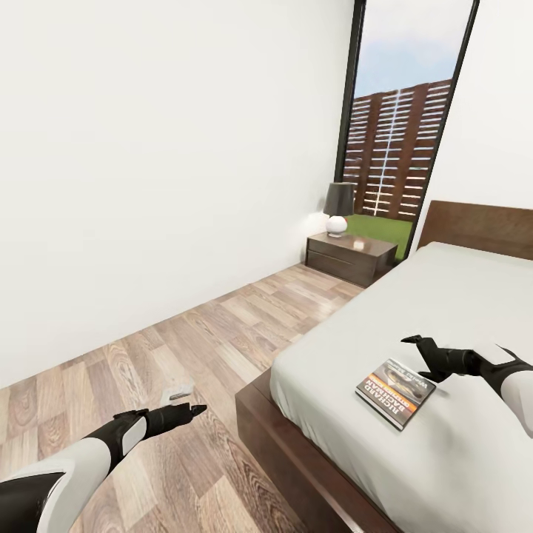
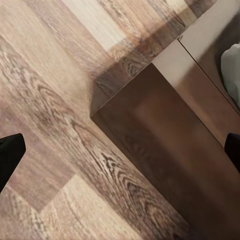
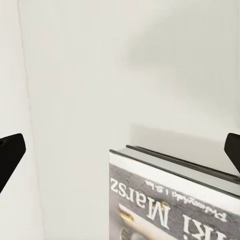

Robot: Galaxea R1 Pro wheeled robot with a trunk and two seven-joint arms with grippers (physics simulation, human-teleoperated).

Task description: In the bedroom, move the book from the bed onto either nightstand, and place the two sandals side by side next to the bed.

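Head view has my right gripper spread wide, empty, just beside the book on the bed — not yet lined up to grab — left gripper open, empty, parked over floor.

Book on bed (nightstand behind)

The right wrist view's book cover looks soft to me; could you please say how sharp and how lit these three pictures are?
Right wrist view: the book lettering is blurred, with a faint shadow on the mattress beyond it. Head view: even daylight from the window; straight edges lean. Left wrist view: floor grain sharp, the bed frame shadowed.
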